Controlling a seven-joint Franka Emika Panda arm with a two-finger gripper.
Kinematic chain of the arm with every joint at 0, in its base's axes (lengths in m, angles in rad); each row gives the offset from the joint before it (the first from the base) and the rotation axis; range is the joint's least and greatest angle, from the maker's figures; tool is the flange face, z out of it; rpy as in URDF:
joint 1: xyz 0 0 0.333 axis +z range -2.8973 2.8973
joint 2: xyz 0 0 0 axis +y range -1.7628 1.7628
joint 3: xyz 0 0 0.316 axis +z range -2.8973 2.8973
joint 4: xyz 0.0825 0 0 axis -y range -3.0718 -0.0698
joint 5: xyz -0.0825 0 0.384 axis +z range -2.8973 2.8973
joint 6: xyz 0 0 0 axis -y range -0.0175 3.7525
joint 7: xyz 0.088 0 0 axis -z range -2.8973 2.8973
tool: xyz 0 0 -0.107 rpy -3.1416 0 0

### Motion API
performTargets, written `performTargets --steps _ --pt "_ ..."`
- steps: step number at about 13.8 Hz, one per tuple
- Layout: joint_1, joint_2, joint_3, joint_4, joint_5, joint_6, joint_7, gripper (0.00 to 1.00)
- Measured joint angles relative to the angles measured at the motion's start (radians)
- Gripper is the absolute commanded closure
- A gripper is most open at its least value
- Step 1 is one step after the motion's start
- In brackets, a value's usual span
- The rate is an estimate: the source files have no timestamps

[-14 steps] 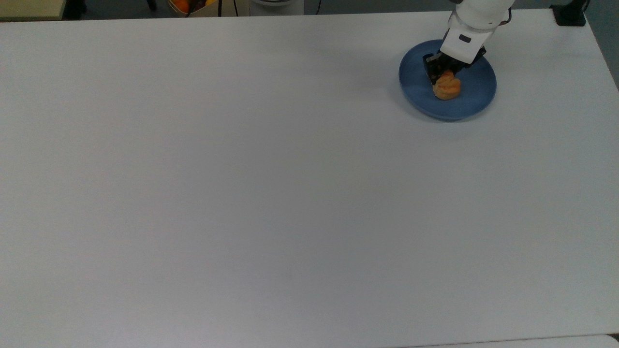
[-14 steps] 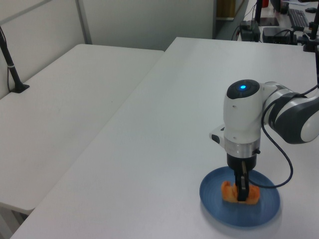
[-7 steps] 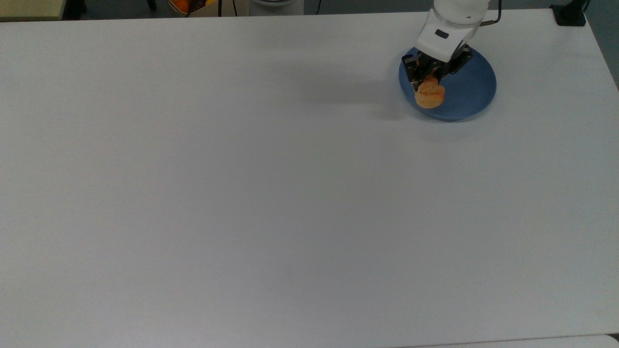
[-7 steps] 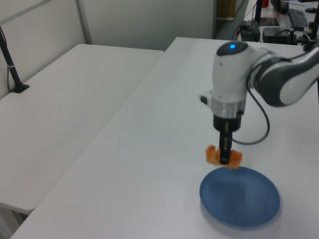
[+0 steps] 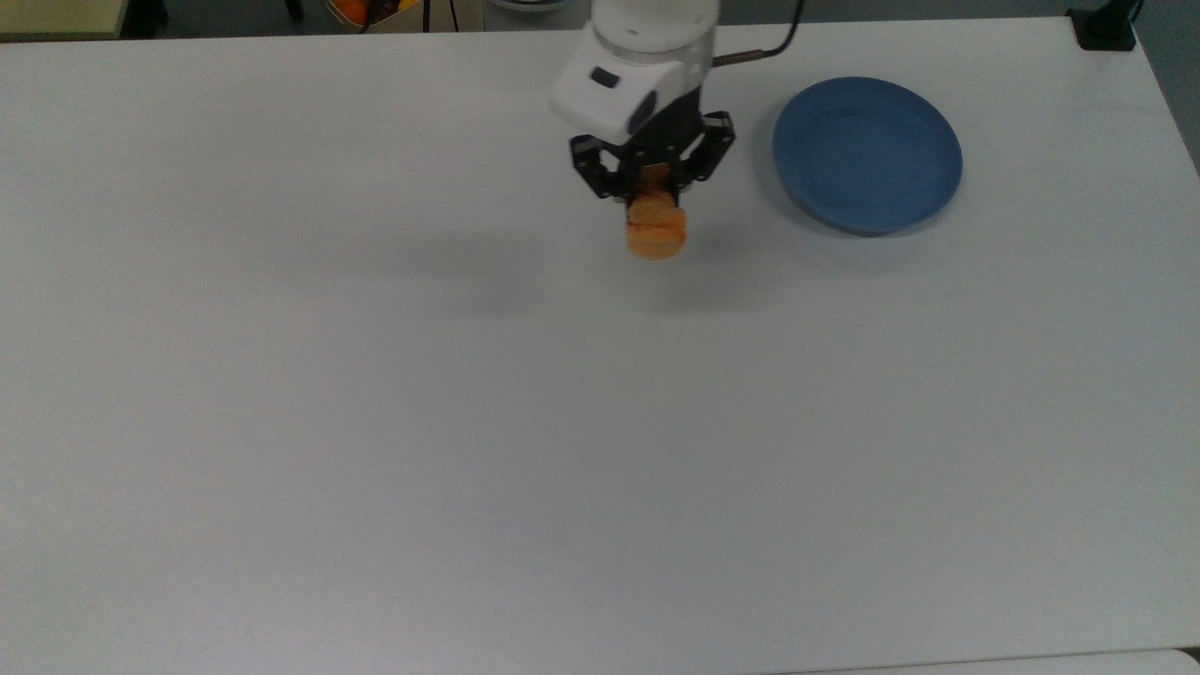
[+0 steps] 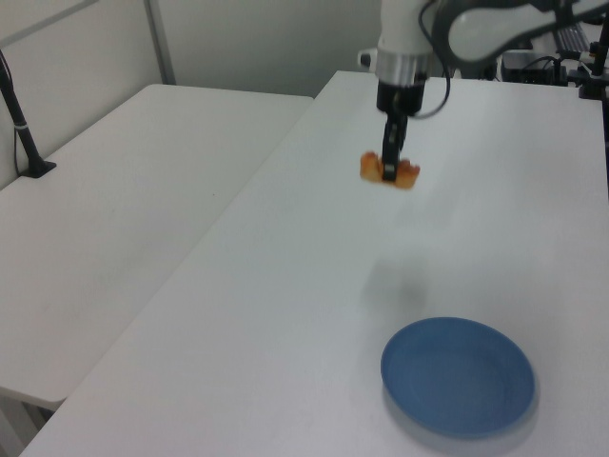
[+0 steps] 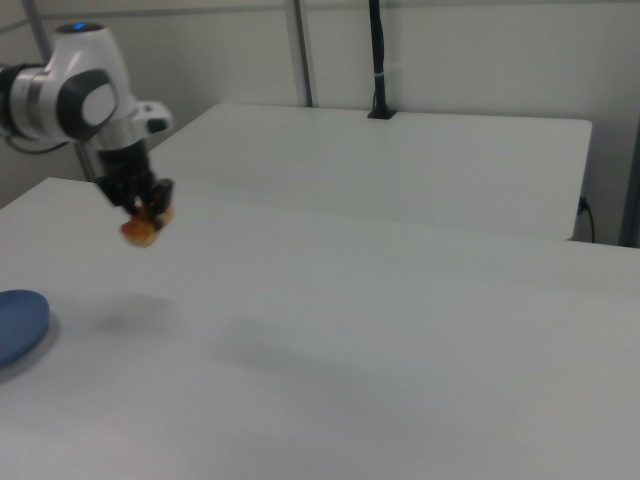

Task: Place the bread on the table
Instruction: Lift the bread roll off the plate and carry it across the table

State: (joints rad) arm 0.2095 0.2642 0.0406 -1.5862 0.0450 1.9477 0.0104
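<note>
I held the bread (image 5: 656,230) clenched in my gripper (image 5: 653,192), high above the table (image 5: 375,422) and well apart from the blue plate (image 5: 867,155) (its dish was bare). I judged this the carrying step; next I needed to lower and release.

One bread (image 5: 656,230), one blue plate (image 5: 867,155), one gripper (image 5: 653,192), two white tables (image 6: 285,314).

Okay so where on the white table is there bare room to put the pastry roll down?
Nearly everywhere: the white table is bare from the round blue plate across to the top view's left edge and down to its bottom edge. Only the plate's corner is taken. The gripper holds the golden-orange pastry roll above bare tabletop.
</note>
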Motion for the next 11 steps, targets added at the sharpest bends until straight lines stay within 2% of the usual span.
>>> performTargets --steps 1,4,8,11 --pt "-0.011 0.0 -0.052 0.042 0.017 -0.027 -0.06 0.61" --pt "-0.048 0.001 -0.132 0.085 0.029 -0.054 -0.184 0.6" --pt "-0.118 0.04 -0.171 0.121 0.029 -0.054 -0.331 0.6" --pt "-0.229 0.138 -0.176 0.216 0.029 -0.019 -0.445 0.61"
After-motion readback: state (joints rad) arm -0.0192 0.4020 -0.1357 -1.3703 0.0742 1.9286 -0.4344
